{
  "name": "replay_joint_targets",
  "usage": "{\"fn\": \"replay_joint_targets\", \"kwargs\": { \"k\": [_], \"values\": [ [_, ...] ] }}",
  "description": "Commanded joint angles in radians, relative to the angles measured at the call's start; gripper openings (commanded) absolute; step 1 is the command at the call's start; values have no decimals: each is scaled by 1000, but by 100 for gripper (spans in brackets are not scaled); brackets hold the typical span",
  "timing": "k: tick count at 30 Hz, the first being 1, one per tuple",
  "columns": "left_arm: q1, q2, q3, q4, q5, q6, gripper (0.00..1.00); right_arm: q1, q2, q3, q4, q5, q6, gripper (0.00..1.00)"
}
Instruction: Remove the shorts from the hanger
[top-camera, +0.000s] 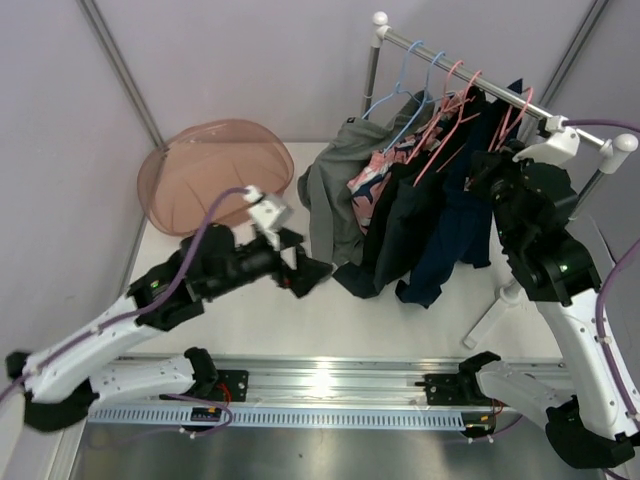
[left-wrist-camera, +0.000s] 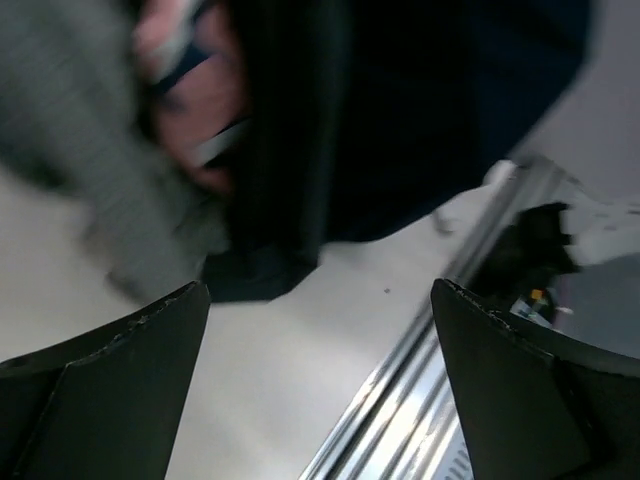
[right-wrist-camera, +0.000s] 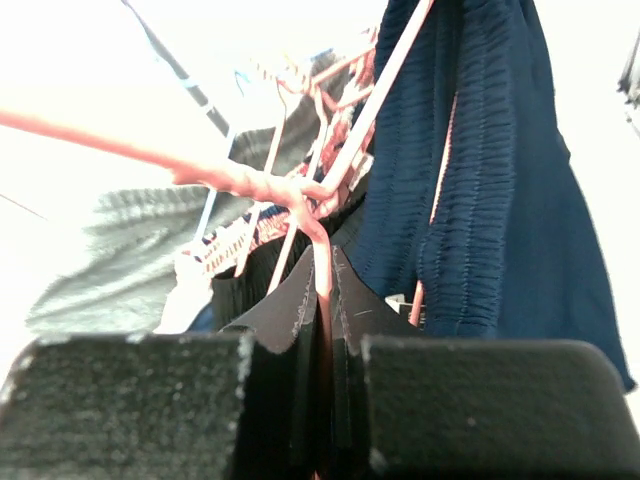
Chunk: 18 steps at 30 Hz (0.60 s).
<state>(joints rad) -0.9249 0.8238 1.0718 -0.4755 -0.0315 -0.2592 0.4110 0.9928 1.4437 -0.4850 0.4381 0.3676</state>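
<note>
My right hand (right-wrist-camera: 322, 310) is clamped on the thin pink wire hanger (right-wrist-camera: 240, 181), I think to steady it. My left hand (left-wrist-camera: 318, 300), fingers apart, faces the soft black cloth shorts (left-wrist-camera: 270, 265) at their hem.

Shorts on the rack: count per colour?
Grey shorts: 1
Pink print shorts: 1
Black shorts: 2
Navy shorts: 1
Total: 5

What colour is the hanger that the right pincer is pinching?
Pink. The hanger shows best in the right wrist view.
</note>
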Motion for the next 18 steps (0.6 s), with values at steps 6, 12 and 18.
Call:
{"fn": "replay_joint_targets", "kwargs": {
  "k": [6, 12, 18],
  "values": [
    [-301, 441, 267, 340, 57, 72, 99, 5, -37, 103, 11, 67, 53, 0],
    [-359, 647, 372, 408, 87, 57, 99, 5, -52, 122, -9, 105, 18, 0],
    [-365, 732, 385, 469, 88, 37, 99, 5, -62, 123, -15, 111, 7, 0]
  ]
}}
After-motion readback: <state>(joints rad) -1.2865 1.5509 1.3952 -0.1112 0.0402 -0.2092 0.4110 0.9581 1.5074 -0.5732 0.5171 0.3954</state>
